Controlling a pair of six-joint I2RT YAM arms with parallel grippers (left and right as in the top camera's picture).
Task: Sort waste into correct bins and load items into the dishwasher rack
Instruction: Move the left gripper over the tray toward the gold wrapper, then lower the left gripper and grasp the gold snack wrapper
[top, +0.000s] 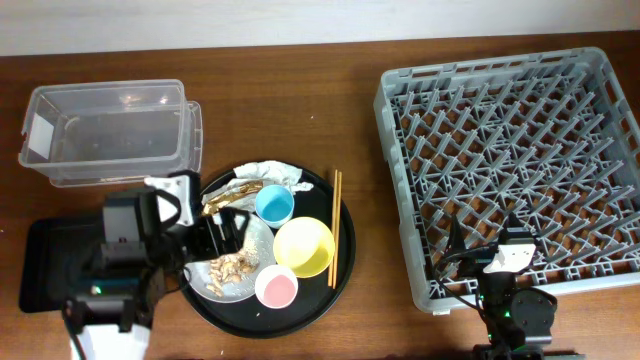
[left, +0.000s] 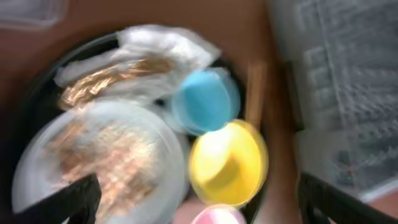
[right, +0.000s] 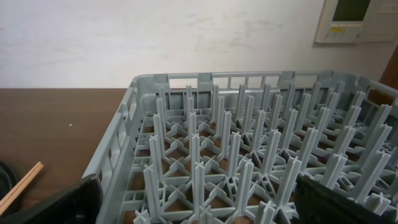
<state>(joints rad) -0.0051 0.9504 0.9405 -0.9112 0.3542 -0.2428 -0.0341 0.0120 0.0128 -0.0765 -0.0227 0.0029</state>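
Observation:
On the large round black tray (top: 318, 300), a grey plate (top: 258, 240) holds beige food scraps (top: 232, 266). A white napkin (top: 270, 174) and a gold wrapper (top: 231, 193) lie at its far side. Beside them sit a blue bowl (top: 274, 204), a yellow bowl (top: 303, 246) and a pink bowl (top: 276, 288), with chopsticks (top: 335, 240) at the right. My left gripper (top: 222, 238) hangs open over the plate (left: 99, 162), holding nothing. The left wrist view is blurred. My right gripper (top: 487, 248) is open and empty over the near-left corner of the grey dishwasher rack (top: 510, 160).
A clear plastic box (top: 105, 130) with a white label stands at the back left. A flat black tray (top: 45, 265) lies at the front left under my left arm. Brown tabletop shows between the round tray and the rack. The rack (right: 249, 143) holds nothing.

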